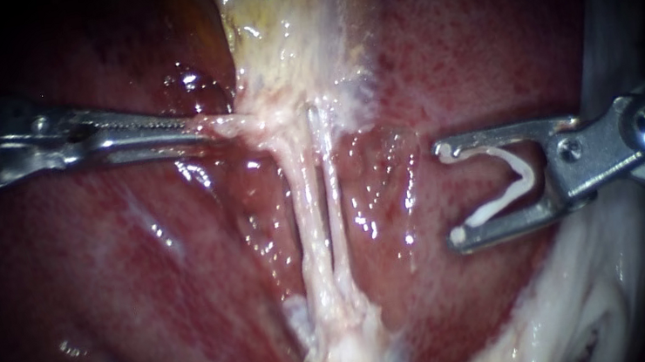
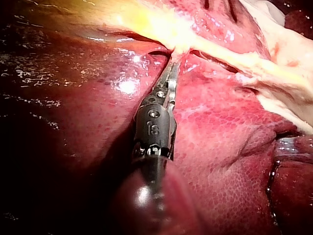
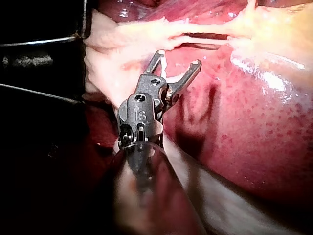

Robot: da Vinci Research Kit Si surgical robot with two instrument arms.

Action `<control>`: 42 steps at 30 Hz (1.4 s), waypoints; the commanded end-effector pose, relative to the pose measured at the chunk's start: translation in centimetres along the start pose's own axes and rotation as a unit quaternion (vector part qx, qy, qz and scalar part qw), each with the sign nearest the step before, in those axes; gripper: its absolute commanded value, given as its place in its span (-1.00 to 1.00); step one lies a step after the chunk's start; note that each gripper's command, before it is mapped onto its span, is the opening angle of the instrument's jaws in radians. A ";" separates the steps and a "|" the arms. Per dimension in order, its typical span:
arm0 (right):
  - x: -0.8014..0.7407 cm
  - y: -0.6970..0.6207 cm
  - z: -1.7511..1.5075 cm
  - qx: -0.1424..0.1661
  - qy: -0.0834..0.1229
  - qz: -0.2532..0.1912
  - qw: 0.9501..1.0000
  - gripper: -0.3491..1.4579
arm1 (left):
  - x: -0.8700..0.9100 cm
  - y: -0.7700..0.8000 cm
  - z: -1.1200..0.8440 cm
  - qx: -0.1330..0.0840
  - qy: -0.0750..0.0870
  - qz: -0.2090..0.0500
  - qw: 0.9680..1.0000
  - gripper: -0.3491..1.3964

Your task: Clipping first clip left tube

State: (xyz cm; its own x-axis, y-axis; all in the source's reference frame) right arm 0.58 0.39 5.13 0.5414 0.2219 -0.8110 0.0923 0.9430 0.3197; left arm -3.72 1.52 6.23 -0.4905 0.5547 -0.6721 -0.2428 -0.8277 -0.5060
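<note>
Two pale tubes run side by side down from the yellowish gallbladder [image 1: 284, 11]: the left tube [image 1: 304, 202] and the right tube [image 1: 331, 188]. My left instrument [image 1: 200, 129] comes in from the left, its jaws shut on pale tissue [image 1: 231, 124] at the gallbladder's lower end and drawing it leftward; the left wrist view shows the same grip [image 2: 173, 61]. My right instrument [image 1: 451, 195] stands right of both tubes, clear of them. Its jaws are wide apart and hold a white clip [image 1: 517, 182] between them. In the right wrist view this instrument [image 3: 177, 58] points at the pale strands.
Red liver [image 1: 476, 47] lies behind and on both sides of the tubes. White fatty tissue [image 1: 590, 293] borders the lower right, under my right instrument's shaft. The tubes merge into a pale stump [image 1: 344, 354] low in the endoscope view.
</note>
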 end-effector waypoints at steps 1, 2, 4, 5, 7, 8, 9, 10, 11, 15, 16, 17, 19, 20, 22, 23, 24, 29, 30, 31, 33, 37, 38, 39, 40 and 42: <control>-0.01 0.00 0.00 0.000 0.000 0.000 1.000 -0.06 | 0.00 0.00 -0.01 0.000 0.000 0.000 1.000 -1.00; -0.01 0.00 0.00 0.000 0.000 0.000 1.000 -0.06 | 0.01 0.00 -0.02 -0.001 0.000 0.000 1.000 -1.00; -0.01 0.00 0.00 0.000 0.000 0.000 1.000 -0.06 | 0.06 -0.01 -0.09 -0.004 0.000 -0.001 1.000 -1.00; -0.01 0.00 0.00 0.000 0.000 0.000 1.000 -0.06 | 0.10 -0.01 -0.14 -0.006 0.000 -0.002 1.000 -1.00; -0.01 0.00 0.00 0.000 0.000 0.000 1.000 -0.06 | 0.22 -0.02 -0.28 -0.005 0.000 -0.005 1.000 -1.00; -0.01 0.00 0.00 0.000 0.000 0.000 1.000 -0.06 | 0.30 -0.02 -0.37 -0.001 0.003 -0.010 1.000 -1.00; -0.01 0.00 0.00 0.000 0.000 0.000 1.000 -0.06 | 0.37 -0.02 -0.44 0.002 0.008 -0.007 1.000 -1.00; -0.01 0.00 0.00 0.000 0.000 0.000 1.000 -0.06 | 0.43 -0.02 -0.51 0.004 0.012 -0.003 1.000 -1.00; -0.01 0.00 0.00 0.000 0.000 0.000 1.000 -0.06 | 0.49 -0.02 -0.58 0.007 0.017 -0.002 1.000 -1.00; 0.00 0.00 0.01 0.002 0.002 0.000 1.000 -0.06 | 0.65 -0.02 -0.83 0.018 0.026 0.009 0.999 -1.00; 0.01 0.00 0.01 0.002 0.002 0.000 1.000 -0.06 | 0.66 -0.02 -0.85 0.019 0.026 0.008 0.999 -1.00; 0.02 0.00 0.03 0.005 0.003 0.000 1.000 -0.06 | 0.66 -0.03 -0.87 0.019 0.026 0.008 0.999 -1.00; 0.04 -0.01 0.08 0.009 0.006 0.006 1.000 -0.06 | 0.64 -0.03 -0.87 0.020 0.026 0.008 0.999 -1.00; 0.05 -0.02 0.10 0.012 0.009 0.011 1.000 -0.06 | 0.64 -0.03 -0.87 0.020 0.026 0.009 0.999 -1.00; 0.07 -0.04 0.19 0.016 0.018 0.032 0.999 -0.06 | 0.63 -0.04 -0.85 0.020 0.026 0.009 0.999 -1.00; 0.08 -0.06 0.24 0.019 0.023 0.039 0.999 -0.06 | 0.62 -0.04 -0.85 0.020 0.026 0.009 0.999 -1.00; 0.08 -0.07 0.30 0.021 0.030 0.045 0.998 -0.07 | 0.62 -0.04 -0.85 0.020 0.026 0.009 0.999 -1.00; 0.08 -0.13 0.66 0.036 0.054 0.086 0.994 -0.07 | 0.62 -0.04 -0.85 0.020 0.026 0.009 0.999 -1.00; 0.07 -0.14 0.72 0.037 0.059 0.092 0.993 -0.07 | 0.62 -0.04 -0.85 0.020 0.026 0.009 0.999 -1.00; 0.07 -0.14 0.79 0.041 0.063 0.101 0.992 -0.07 | 0.62 -0.04 -0.85 0.020 0.026 0.009 0.999 -1.00; 0.07 -0.14 0.91 0.044 0.072 0.117 0.990 -0.07 | 0.62 -0.04 -0.85 0.020 0.026 0.009 0.999 -1.00; 0.06 -0.12 1.08 0.054 0.089 0.144 0.984 -0.06 | 0.61 -0.04 -0.84 0.020 0.026 0.009 0.999 -1.00; 0.05 -0.11 1.11 0.056 0.091 0.148 0.983 -0.06 | 0.61 -0.04 -0.84 0.021 0.026 0.009 0.999 -1.00; 0.04 -0.10 1.14 0.058 0.094 0.156 0.982 -0.06 | 0.61 -0.04 -0.84 0.021 0.026 0.009 0.999 -1.00; 0.03 -0.09 1.17 0.060 0.095 0.157 0.981 -0.06 | 0.61 -0.04 -0.84 0.021 0.026 0.009 0.999 -1.00; 0.00 -0.07 1.22 0.062 0.101 0.165 0.979 -0.06 | 0.61 -0.04 -0.84 0.021 0.026 0.009 0.999 -1.00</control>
State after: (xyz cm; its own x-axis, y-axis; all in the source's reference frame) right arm 1.61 0.02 5.74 0.3810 0.5756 -0.7235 0.0471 0.7695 0.6369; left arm -3.31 1.96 5.38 -0.4513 0.5422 -0.7088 -0.2688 -0.8400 -0.4713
